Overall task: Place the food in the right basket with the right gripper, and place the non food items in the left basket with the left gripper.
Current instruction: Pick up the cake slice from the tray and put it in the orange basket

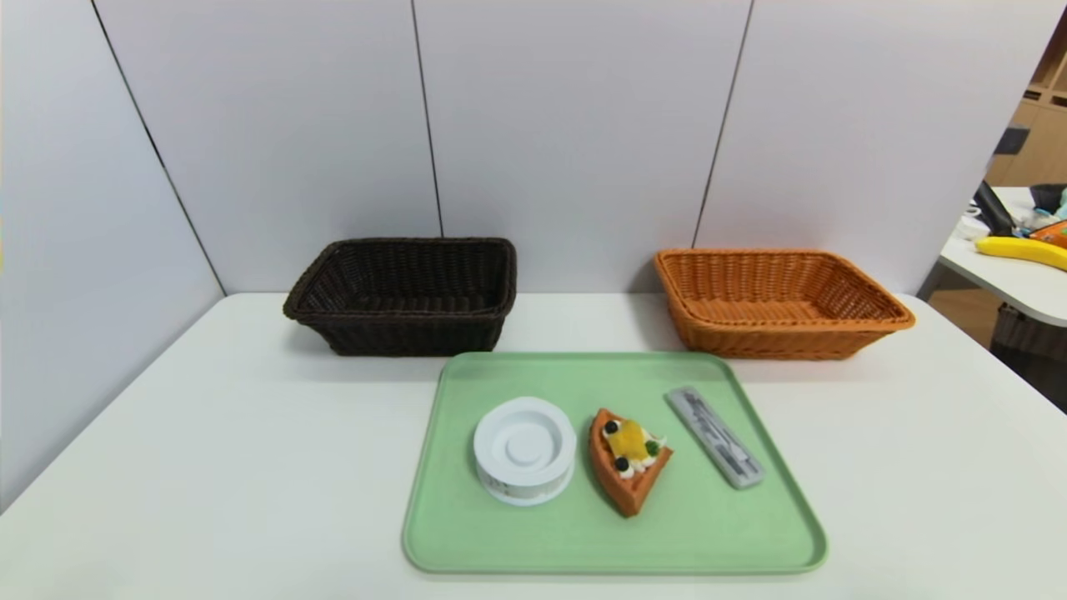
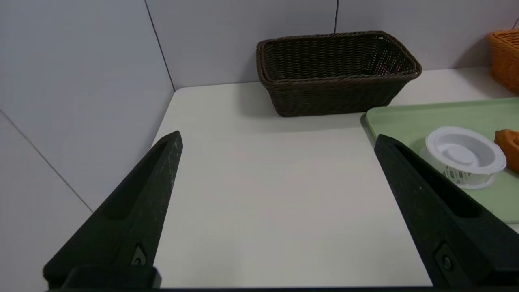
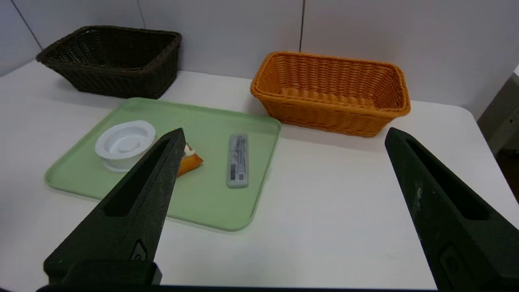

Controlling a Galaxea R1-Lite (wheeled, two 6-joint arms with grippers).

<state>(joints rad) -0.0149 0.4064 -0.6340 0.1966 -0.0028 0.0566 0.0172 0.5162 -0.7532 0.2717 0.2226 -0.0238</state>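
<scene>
So, using the green tray [image 1: 617, 560] as my landmark: the waffle wedge [image 1: 627, 463] sits mid-tray, between the white tub [image 1: 523, 450] and the slim clear case [image 1: 715, 437]. The orange basket [image 1: 792, 342] is just behind the tray's far right corner, the dark basket [image 1: 410, 333] behind its far left one.

Right gripper [image 3: 284, 129] is spread wide with nothing in it, above the table near the tray's right side; left gripper [image 2: 278, 136] is wide and empty too, off the tray's left side.

Wedge is probably light and a bit squishy (toy food, I'd bet), so I'd pinch it gently across the crust sides, below the toppings. Its long axis runs roughly near to far, the narrow tip of the crust toward the tray's near edge.
</scene>
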